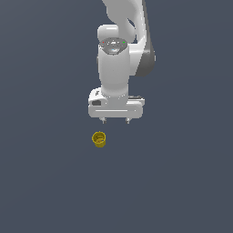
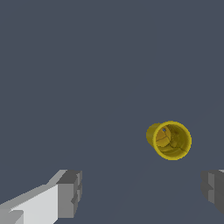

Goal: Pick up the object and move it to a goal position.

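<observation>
One cup: a small yellow cup with a round rim and tapering body, the only loose thing in either view
Surface: a plain dark grey-blue counter fills both pictures
Cup's place: on the counter, below the jaws in the exterior view and a little toward that view's left, apart from them
Cup's pose: it stands upright, its open mouth showing toward the camera in both views; the wrist view looks into its hollow
One arm: white, with a grey joint, coming down from the top of the exterior view
One gripper: its jaws stand wide apart and hold nothing
Two fingers: in the wrist view one grey pad shows at one side and the other at the opposite edge, cut off by the frame
Gap: the cup lies off the line between the fingers, nearer the cut-off one, touching neither
In the way: bare counter only between jaws and cup
</observation>
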`<state>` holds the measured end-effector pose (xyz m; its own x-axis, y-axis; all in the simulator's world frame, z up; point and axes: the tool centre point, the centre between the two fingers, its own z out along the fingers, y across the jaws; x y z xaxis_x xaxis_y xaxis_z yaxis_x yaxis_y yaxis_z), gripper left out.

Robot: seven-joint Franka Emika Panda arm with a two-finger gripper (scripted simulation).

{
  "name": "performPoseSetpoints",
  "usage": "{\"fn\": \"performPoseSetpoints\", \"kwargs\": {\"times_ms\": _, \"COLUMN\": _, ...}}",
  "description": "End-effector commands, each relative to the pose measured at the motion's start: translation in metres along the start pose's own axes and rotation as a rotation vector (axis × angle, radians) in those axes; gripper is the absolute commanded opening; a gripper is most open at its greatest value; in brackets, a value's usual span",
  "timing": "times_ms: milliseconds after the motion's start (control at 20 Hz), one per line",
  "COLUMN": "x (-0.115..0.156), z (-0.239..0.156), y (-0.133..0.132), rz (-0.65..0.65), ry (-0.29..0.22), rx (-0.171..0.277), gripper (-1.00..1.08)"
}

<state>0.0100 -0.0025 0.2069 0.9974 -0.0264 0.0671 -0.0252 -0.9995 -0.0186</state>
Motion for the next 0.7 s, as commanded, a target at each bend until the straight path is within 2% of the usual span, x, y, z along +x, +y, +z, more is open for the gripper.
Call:
{"fn": "performPoseSetpoints", "kwargs": {"times_ms": 0, "x": 0.0, "z": 0.0, "y": 0.0, "rz": 0.0, "ry": 0.0, "rx": 0.0, "gripper": 1.0}}
{"fn": "performPoseSetpoints", "kwargs": {"times_ms": 450, "x": 0.011, "z": -0.025, "y": 0.01, "rz": -0.022, "ry": 0.038, "rx": -0.028, "gripper": 1.0}}
{"fn": "performPoseSetpoints", "kwargs": {"times_ms": 650, "x": 0.011, "z": -0.025, "y": 0.009, "rz": -0.021, "ry": 0.037, "rx": -0.028, "gripper": 1.0}}
